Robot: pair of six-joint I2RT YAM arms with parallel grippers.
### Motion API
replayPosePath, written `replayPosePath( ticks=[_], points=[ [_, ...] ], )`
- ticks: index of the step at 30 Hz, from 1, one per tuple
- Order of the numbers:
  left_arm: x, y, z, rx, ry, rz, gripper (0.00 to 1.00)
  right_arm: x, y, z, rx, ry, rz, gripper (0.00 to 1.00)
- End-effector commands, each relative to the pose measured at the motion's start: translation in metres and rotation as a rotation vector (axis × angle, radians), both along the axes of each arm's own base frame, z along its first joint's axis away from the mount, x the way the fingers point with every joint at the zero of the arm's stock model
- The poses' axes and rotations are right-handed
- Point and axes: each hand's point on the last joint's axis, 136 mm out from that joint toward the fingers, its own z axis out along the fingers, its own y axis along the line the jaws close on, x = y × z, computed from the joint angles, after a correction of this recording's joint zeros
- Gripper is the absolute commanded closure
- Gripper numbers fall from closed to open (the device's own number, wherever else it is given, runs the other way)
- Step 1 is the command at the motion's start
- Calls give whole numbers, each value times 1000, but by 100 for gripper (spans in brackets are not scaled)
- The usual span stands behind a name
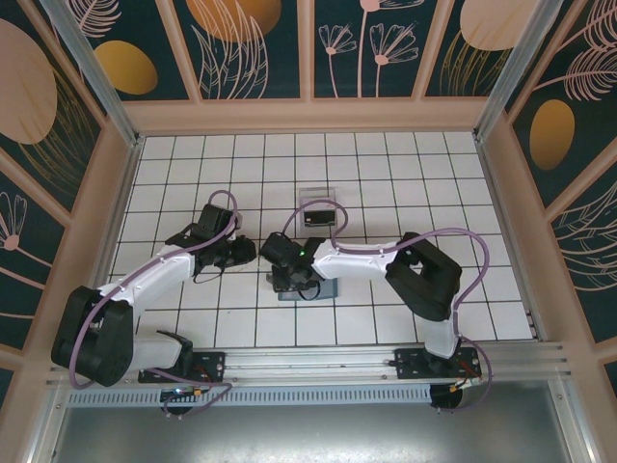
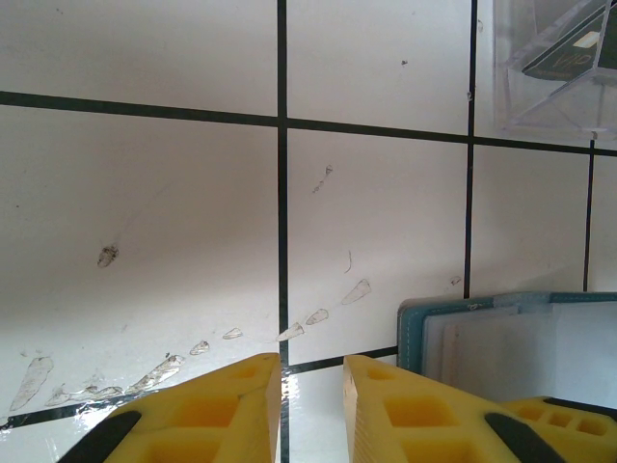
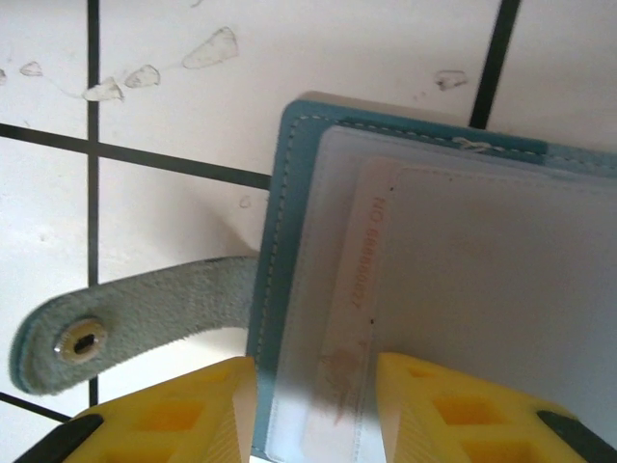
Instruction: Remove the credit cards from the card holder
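Yellow fingers (image 3: pixel 174 415) of the right gripper (image 3: pixel 316 371) stand part-way apart over the left edge of the card holder (image 3: pixel 289 193). One finger is at the teal stitched border and the other is on the clear sleeve. It is not possible to tell whether they pinch anything. The left gripper (image 2: pixel 311 362) hovers low over the white tiled table (image 1: pixel 386 164), just left of the card holder. Its fingers are nearly together and hold nothing.

The card holder lies open and flat near the middle of the table, under the right gripper. A whitish credit card (image 3: pixel 482 270) sits inside the sleeve, with a strip of red print along its near edge. No card is out yet.

The step in hand looks like getting a hold on the first card. The next move probably calls for catching the card's edge alone, not the sleeve, and sliding it out. The left gripper may need to pin the card holder so it does not drag along.

A grey-green strap (image 3: pixel 145 313) with a metal snap (image 3: pixel 82 340) sticks out to the left, close to the right gripper's finger, and could snag. A clear plastic box (image 2: pixel 549 68) stands farther back with a dark flat item (image 2: pixel 569 58) inside, away from the work.
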Motion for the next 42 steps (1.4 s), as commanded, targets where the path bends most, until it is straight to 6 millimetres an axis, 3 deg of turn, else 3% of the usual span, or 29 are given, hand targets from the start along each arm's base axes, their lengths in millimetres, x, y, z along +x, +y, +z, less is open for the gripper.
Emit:
replayPosePath(
  ticks=[1,9,42],
  points=[
    [1,-1,7,-10,-9,-7,76,1,-21,2,-62,-13,-46,61],
    [2,-1,7,-9,-8,-7,75,3,-32,-6,-161,-23,-37,63],
    [2,-3,4,-18,4,-15,76,9,-71,9,-457,-127,-32,57]
  ],
)
